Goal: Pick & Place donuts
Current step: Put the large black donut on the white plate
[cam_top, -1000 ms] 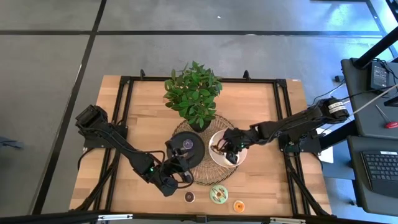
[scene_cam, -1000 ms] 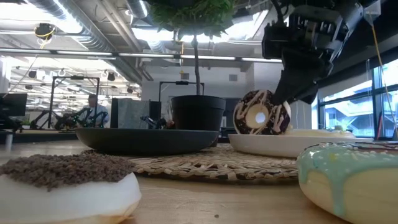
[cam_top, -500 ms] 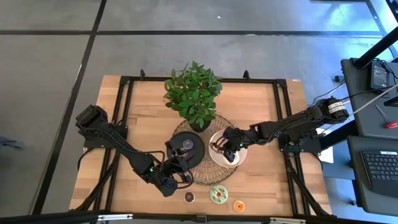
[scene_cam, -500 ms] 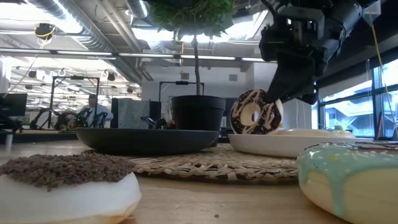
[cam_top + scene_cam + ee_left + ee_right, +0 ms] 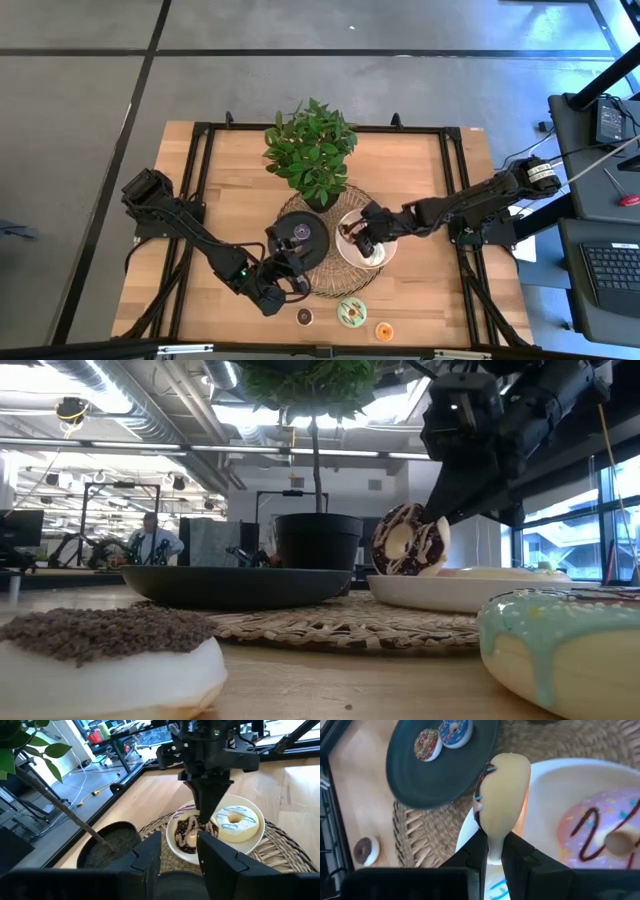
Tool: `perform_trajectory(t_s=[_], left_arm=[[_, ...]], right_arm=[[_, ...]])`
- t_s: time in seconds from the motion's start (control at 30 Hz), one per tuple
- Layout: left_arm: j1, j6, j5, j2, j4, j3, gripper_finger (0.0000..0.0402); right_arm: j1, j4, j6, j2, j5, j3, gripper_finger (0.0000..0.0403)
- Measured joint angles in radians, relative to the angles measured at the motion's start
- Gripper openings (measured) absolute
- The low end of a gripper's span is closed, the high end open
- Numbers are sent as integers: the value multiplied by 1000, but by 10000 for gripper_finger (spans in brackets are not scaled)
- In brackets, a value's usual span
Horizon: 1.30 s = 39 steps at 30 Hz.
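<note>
My right gripper (image 5: 366, 243) is over the white plate (image 5: 386, 262) and shut on a chocolate-iced donut with pale pink drizzle (image 5: 410, 540). A pink drizzled donut (image 5: 600, 835) and a white, blue-striped donut (image 5: 232, 820) lie flat in that plate. Two small donuts (image 5: 440, 737) lie on the black plate (image 5: 318, 250). A brown (image 5: 305, 317), a green (image 5: 351, 313) and an orange donut (image 5: 384, 331) lie on the table near its near edge. My left gripper (image 5: 177, 860) is open and waits at the black plate's near side, touching nothing. My right gripper pinches the drizzled donut at its upper rim (image 5: 495, 827), one finger on the iced face and one on the cream underside. The fingers (image 5: 455, 495) slant down from above and from the table's right. The donut stands on edge below them; whether its lower edge (image 5: 187, 847) touches the plate I cannot tell.
Both plates sit on a round woven mat (image 5: 335, 285). A potted plant (image 5: 312, 150) stands just beyond it, toward the far edge. Bare wood lies to the left and right of the mat. Black frame rails (image 5: 455, 170) run along the table's sides.
My right gripper has shifted a little toward the black plate and tipped, staying shut. The drizzled donut has turned slightly with it and still stands on edge over the white plate's left part.
</note>
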Motion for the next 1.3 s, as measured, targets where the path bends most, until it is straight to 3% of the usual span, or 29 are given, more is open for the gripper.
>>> perform_trajectory(t_s=[0.37,0.67,0.8,1.3], left_arm=[[9,-5,0,0,0,0,120],[9,-7,27,0,0,0,117],[9,-16,45,0,0,0,120],[9,-23,45,0,0,0,122]], right_arm=[[46,14,96,0,129,0,52],[89,165,144,0,134,1,52],[113,140,214,0,205,1,52],[130,120,371,126,210,1,53]])
